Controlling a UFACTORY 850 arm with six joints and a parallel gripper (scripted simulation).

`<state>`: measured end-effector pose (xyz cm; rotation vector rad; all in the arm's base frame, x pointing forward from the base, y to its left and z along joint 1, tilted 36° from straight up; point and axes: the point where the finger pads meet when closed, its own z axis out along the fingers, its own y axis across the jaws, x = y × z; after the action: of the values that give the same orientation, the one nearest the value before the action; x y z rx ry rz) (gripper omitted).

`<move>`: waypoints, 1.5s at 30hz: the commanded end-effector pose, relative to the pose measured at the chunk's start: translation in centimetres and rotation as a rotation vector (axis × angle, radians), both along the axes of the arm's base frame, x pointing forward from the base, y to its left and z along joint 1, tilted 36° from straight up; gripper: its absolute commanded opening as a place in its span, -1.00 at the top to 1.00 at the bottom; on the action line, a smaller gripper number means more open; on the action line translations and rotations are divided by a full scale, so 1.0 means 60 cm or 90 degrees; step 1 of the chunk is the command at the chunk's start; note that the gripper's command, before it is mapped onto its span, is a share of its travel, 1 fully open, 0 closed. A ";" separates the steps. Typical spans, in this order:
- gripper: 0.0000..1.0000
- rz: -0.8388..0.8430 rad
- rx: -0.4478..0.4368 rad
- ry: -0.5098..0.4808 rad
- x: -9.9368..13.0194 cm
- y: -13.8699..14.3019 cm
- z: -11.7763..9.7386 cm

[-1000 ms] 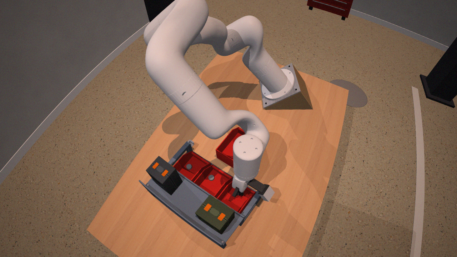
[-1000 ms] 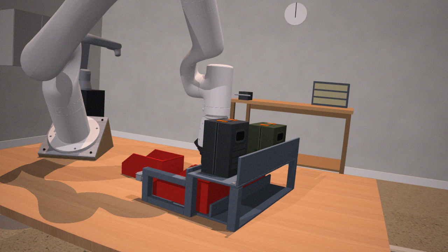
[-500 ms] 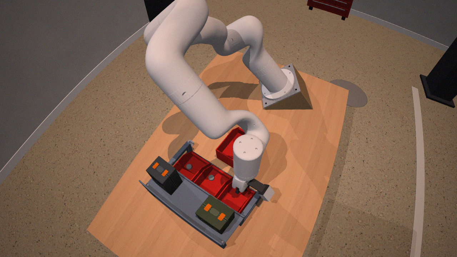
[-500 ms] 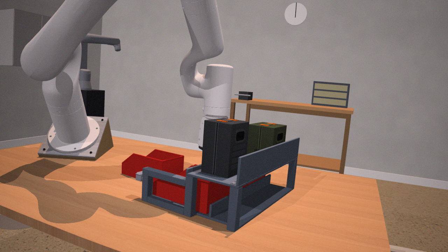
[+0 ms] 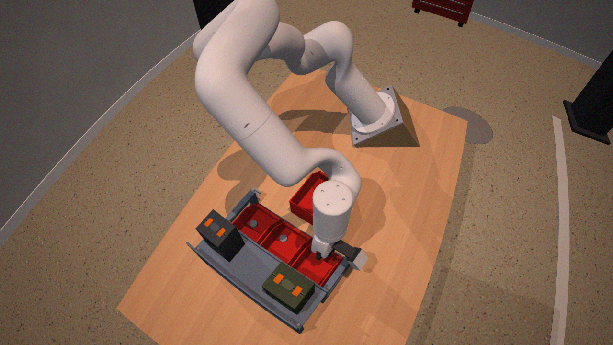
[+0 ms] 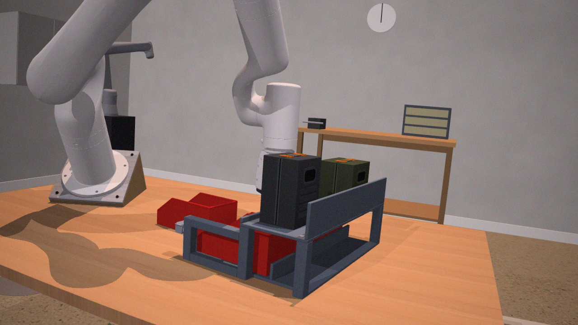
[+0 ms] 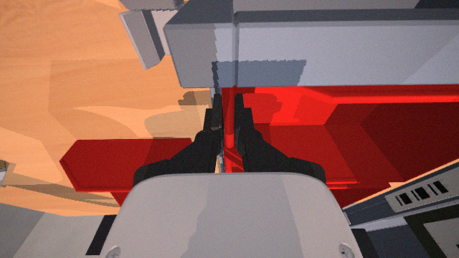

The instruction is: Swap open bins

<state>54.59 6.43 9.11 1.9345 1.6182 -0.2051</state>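
Danger here's the lift! Pinned by one wall, the empty bin point(image 5: 318, 269) point(image 7: 297, 143) could tip, its rear catching the shelf's board point(image 5: 253, 267) point(image 6: 254, 221), or slip from the small bite. And the pincer point(image 5: 319, 255) point(image 6: 258, 189) point(image 7: 228, 106)? Narrow, pinching that bin's red wall, one finger inside, one out! The bin sits lower centre-right in the top view, spreading rightward from the fingers in the wrist view.
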 end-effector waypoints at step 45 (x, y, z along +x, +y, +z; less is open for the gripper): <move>1.00 0.000 0.000 -0.001 -0.008 0.020 0.030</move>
<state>54.07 7.51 10.75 1.9344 1.6182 -0.2051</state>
